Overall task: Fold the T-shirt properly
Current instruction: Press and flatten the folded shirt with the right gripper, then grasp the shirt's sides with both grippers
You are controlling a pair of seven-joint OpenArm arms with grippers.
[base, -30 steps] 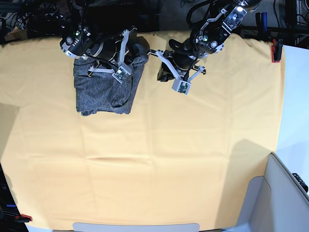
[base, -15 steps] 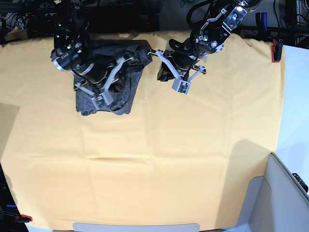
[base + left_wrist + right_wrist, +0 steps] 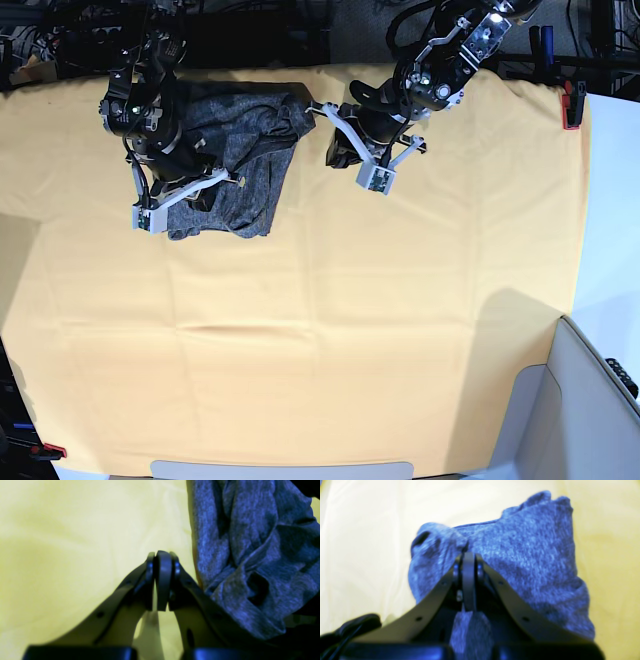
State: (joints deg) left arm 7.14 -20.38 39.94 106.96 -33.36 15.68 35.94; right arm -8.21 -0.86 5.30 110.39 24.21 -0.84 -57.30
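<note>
Swung outward, my right gripper point(image 3: 190, 200) now rests closed over the T-shirt's point(image 3: 250, 160) edge.
Left gripper point(image 3: 162, 580), jaws together and empty, idles beside it; folding remains unfinished.

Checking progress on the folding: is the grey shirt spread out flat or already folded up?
Folded up, though untidily. The shirt lies as a compact bundle near the far edge of the yellow cloth, with creased, overlapping layers showing in the left wrist view.
</note>
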